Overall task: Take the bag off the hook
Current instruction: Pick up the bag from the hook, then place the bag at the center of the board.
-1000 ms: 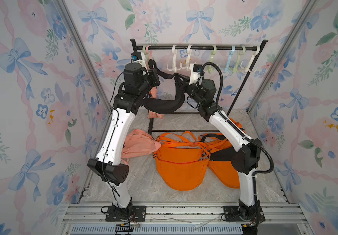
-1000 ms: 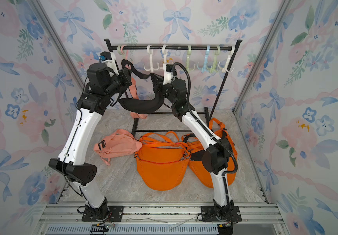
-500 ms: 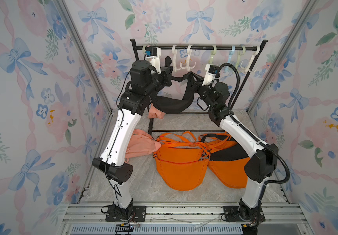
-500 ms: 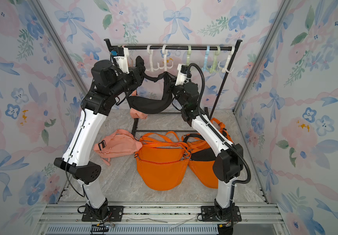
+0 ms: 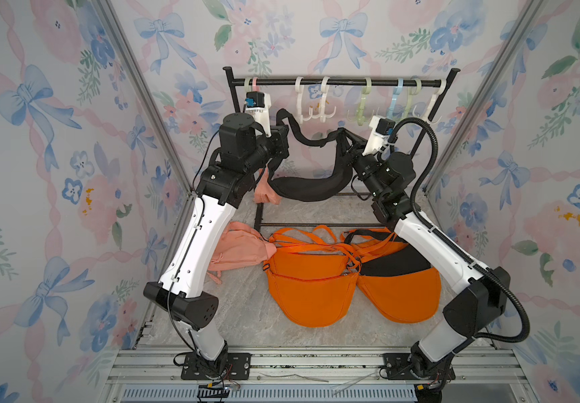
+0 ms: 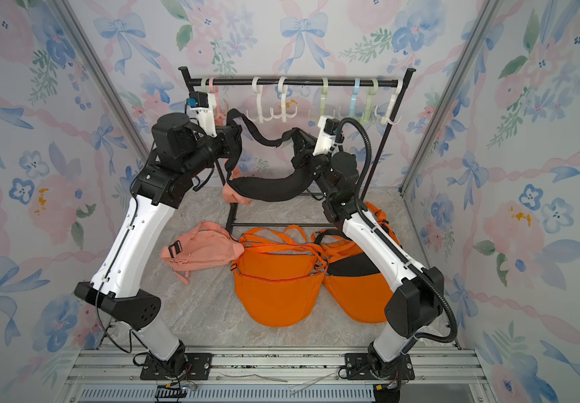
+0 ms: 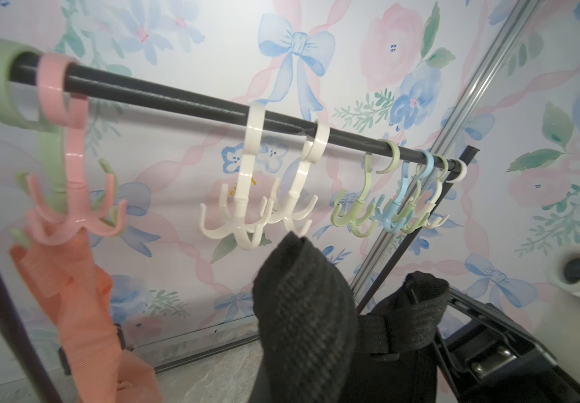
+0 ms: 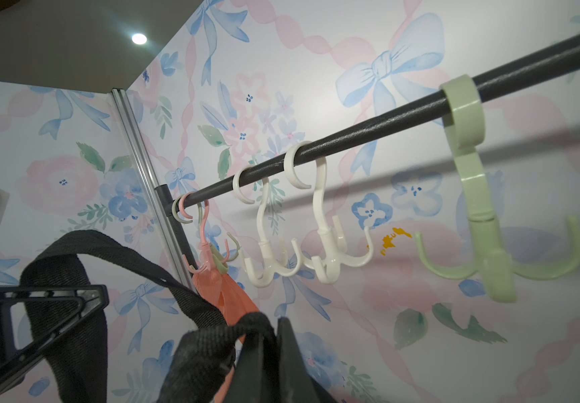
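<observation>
Left gripper [image 5: 281, 132]: pressed together, pinching the strap [image 5: 313, 141] of the black bag [image 5: 302, 185]. Right gripper [image 5: 348, 144]: also pressed together, on the same strap's other end, close to the bag body. Fingertips of neither clear in the top views. Grip read from the webbing running into both.

Black bag: slung between the two grippers, below the rail [image 5: 344, 82] and in front of it, clear of the floor. Strap sagging under the white hooks [image 5: 311, 113]; looks free of them in both top views. In the left wrist view the strap loop sits just under those hooks; cannot tell whether touching or apart.

Handling, as judged: soft, light, floppy body. Woven webbing, not slippery, folds under a pinch. Nothing fragile. Best hold on the webbing near the body ends. Expect sag and swing.

Hard to make out: salmon bag [image 5: 266, 190] on the pink hook [image 7: 74, 164], below the rail, partly hidden behind the left arm. No buckle or zip of the black bag visible. Right wrist view: strap blurred and cut off at the frame edge.
</observation>
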{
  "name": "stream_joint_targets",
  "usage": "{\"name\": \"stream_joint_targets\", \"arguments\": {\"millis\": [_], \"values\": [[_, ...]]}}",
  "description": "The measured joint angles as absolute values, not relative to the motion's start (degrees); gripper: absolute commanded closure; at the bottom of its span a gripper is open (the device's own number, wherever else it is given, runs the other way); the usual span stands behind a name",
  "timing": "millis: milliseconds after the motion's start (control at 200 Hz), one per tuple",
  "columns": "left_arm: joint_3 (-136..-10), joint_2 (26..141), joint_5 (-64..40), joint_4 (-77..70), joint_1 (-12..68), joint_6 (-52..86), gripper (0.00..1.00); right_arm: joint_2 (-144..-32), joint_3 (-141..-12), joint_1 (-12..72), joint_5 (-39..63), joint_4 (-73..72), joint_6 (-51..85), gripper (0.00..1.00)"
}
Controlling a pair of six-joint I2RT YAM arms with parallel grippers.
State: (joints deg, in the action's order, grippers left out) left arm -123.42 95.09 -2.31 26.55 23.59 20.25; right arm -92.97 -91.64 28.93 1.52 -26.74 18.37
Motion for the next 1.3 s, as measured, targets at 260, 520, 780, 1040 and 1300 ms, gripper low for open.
{"name": "stream_joint_targets", "arguments": {"millis": [260, 520, 780, 1040, 1300], "values": [[-102.3, 76.0, 16.8, 26.2, 23.6, 19.2, 1.0, -82.1, -83.5, 43.3, -3.8, -21.2, 4.8, 1.0], [-82.2, 60.4, 40.9, 25.7, 23.6, 19.8, 1.0, -82.0, -81.5, 54.6, 0.4, -10.9, -3.8, 1.0], [-71.3, 54.6, 60.9, 30.4, 23.5, 21.6, 1.0, -90.7, -82.4, 56.0, 13.8, -4.8, 4.6, 1.0], [-63.2, 49.9, 65.5, 31.0, 18.9, 24.3, 1.0, -107.0, -89.1, 55.9, 23.9, -2.5, 15.7, 1.0], [-52.6, 58.4, 51.9, 30.1, 5.7, 30.3, 1.0, -122.9, -98.7, 53.9, 27.9, -0.6, 24.0, 1.0]]}}
